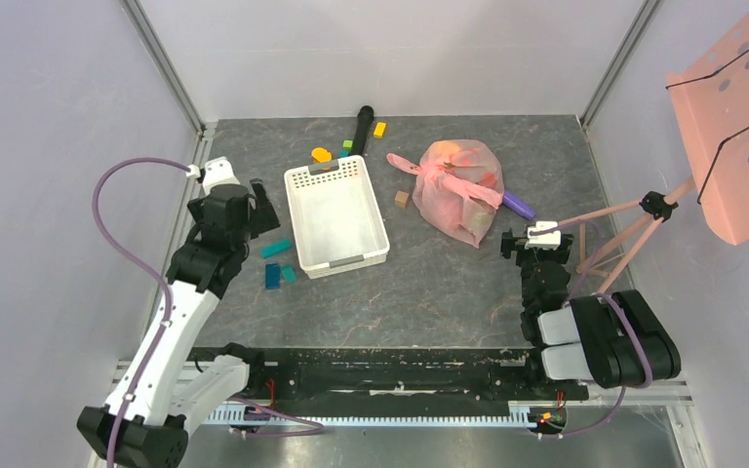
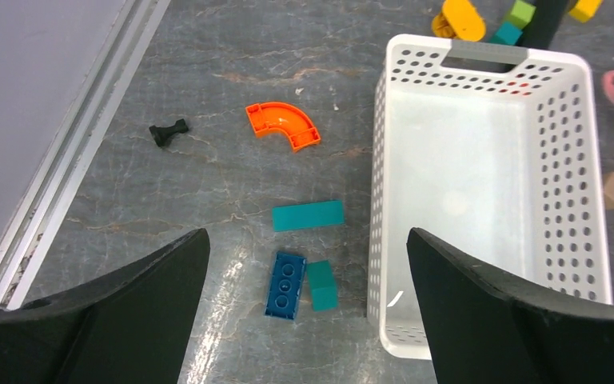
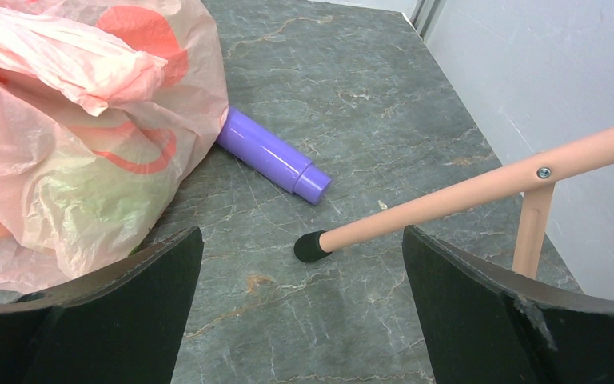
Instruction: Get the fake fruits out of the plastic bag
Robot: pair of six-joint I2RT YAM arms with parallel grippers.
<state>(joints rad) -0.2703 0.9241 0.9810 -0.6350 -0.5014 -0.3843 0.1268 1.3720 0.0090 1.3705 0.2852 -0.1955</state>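
The pink plastic bag (image 1: 458, 190) lies bunched on the table right of centre, its handles (image 1: 449, 177) drawn across its top. The fake fruits are inside it and show only dimly: an orange-yellow patch (image 1: 453, 148) and a green tint (image 3: 88, 192) through the film. In the right wrist view the bag (image 3: 72, 136) fills the left side. My right gripper (image 1: 532, 239) (image 3: 300, 236) is open, just right of the bag and near the tabletop, with nothing between its fingers. My left gripper (image 1: 261, 203) (image 2: 308, 240) hangs open left of the basket, over loose blocks.
A white perforated basket (image 1: 297, 210) (image 2: 380, 160) stands left of the bag. A purple cylinder (image 1: 519, 204) (image 3: 272, 156) lies against the bag's right side. A pink stand's leg (image 3: 448, 196) rests right of my right gripper. Blue (image 2: 285, 285), teal (image 2: 308, 215) and orange (image 2: 283, 125) blocks lie under my left gripper.
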